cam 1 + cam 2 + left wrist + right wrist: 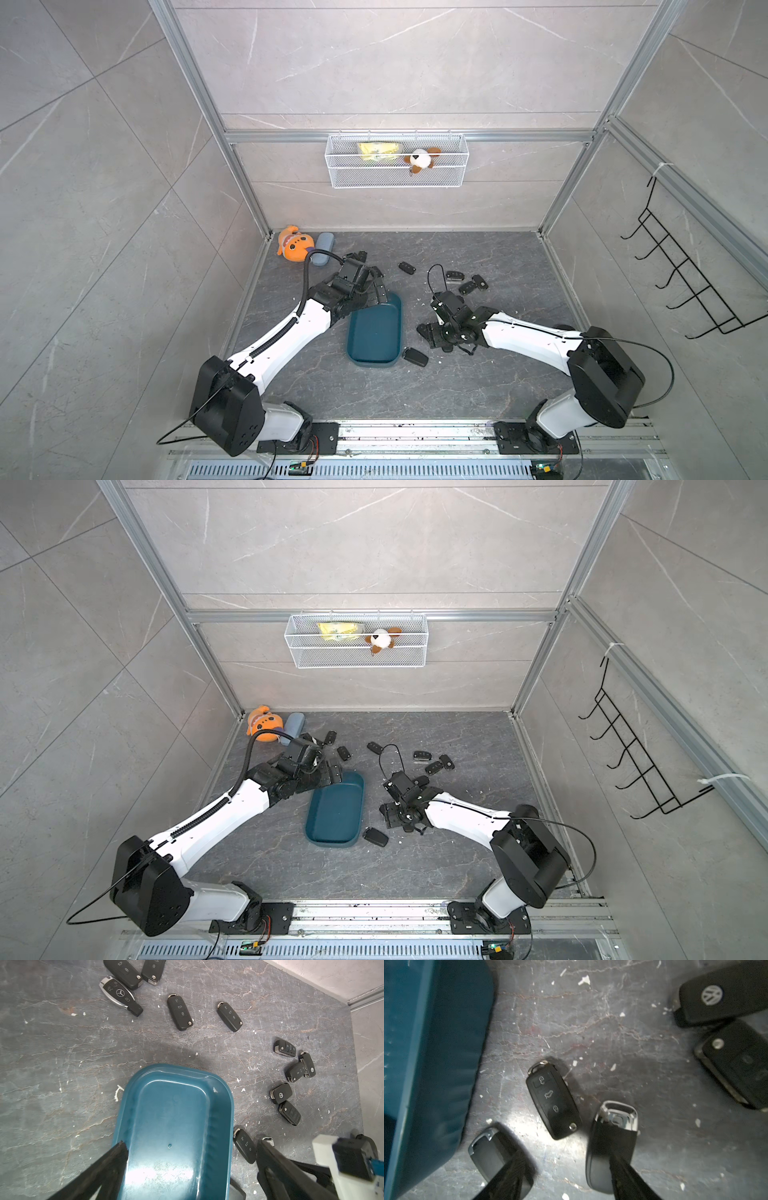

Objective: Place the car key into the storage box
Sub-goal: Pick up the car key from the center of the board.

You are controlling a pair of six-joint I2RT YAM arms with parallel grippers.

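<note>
Storage box (170, 1109) is sitting empty under the wide-open left pincer (192, 1144); car key (554, 1098) is lying lengthwise before the parted right pincer (564, 1153), ring end pointing away.

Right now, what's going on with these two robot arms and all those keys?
The arms are loading car keys into the teal storage box, which is empty so far. The left gripper hangs open above it. The right gripper is low beside the box, jaws apart, with a three-button key just ahead of its fingertips; nothing visibly gripped.
</note>
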